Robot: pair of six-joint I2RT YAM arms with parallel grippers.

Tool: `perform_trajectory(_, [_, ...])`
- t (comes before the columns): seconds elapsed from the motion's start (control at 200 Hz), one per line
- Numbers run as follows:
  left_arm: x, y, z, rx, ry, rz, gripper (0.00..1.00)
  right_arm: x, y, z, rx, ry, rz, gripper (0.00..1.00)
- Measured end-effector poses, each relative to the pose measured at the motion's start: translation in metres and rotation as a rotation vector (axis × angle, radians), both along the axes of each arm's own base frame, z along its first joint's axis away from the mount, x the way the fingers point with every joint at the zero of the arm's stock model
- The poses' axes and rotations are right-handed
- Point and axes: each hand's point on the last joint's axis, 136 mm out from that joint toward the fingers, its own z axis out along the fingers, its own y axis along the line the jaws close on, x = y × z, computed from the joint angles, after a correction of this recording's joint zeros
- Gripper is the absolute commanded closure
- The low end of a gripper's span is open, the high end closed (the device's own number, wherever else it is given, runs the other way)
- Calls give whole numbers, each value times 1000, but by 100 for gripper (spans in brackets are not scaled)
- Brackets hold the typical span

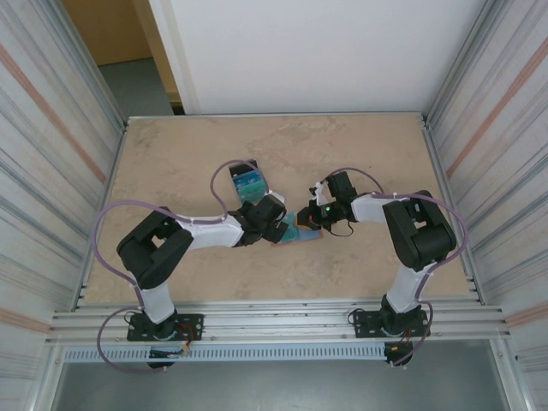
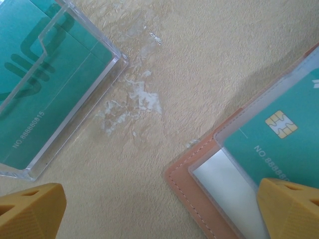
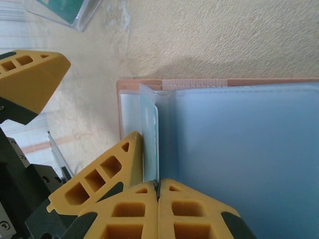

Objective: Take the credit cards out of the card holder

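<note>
Fingers (image 3: pixel 189 214) first: we count four yellow ones across two grippers. The right gripper (image 3: pixel 157 188) has its pair pressed together at the bottom of its own wrist view, pinching a thin teal card (image 3: pixel 149 134) that stands on edge. We cannot tell whether a clear sleeve is caught with it. The left gripper (image 2: pixel 160 201) stands wide, with one finger in the lower left corner of its view over bare table (image 2: pixel 199 59) and the other in the lower right corner over the card holder (image 2: pixel 192 199).

We count one card holder, salmon pink and lying open. In the overhead view it sits at centre frame (image 1: pixel 301 231), between the left gripper (image 1: pixel 278 226) and the right gripper (image 1: pixel 315 217). We also count one clear plastic box (image 2: pixel 118 59).

The holder's clear sleeve shows one teal credit card with a gold chip (image 2: pixel 279 144). The box holds teal cards (image 2: pixel 45 74) laid flat. They look stacked, and we cannot count them.

The left wrist view gives the card's face and chip, and the box in its upper left. The right wrist view gives the card edge-on, a broad blue-grey leaf (image 3: pixel 239 149) covering the right of the frame, the holder's pink rim (image 3: pixel 134 84), and a corner of the box (image 3: pixel 75 19) at the top left. From overhead, the box (image 1: pixel 248 181) lies just above the left gripper.
</note>
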Motion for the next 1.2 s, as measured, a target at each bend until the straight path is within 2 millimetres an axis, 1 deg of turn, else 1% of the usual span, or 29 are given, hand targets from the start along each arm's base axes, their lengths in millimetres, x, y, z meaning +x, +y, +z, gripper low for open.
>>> perform_trajectory(0.301, [1, -4, -1, -3, -2, -4, 1, 0, -6, -2, 12, 4, -16, 94])
perform_trajectory(0.692, [1, -4, -2, -1, -5, -4, 1, 1, -10, 3, 23, -4, -27, 94])
perform_trajectory(0.817, [1, -4, -2, 0, -5, -4, 1, 2, -12, 3, 23, -5, -32, 90])
perform_trajectory(1.052, [1, -4, -2, 0, -5, -4, 1, 1, -12, 3, 28, -5, -33, 88])
perform_trajectory(1.203, [1, -5, -2, 0, -5, -4, 1, 1, -12, 3, 38, -3, -37, 84])
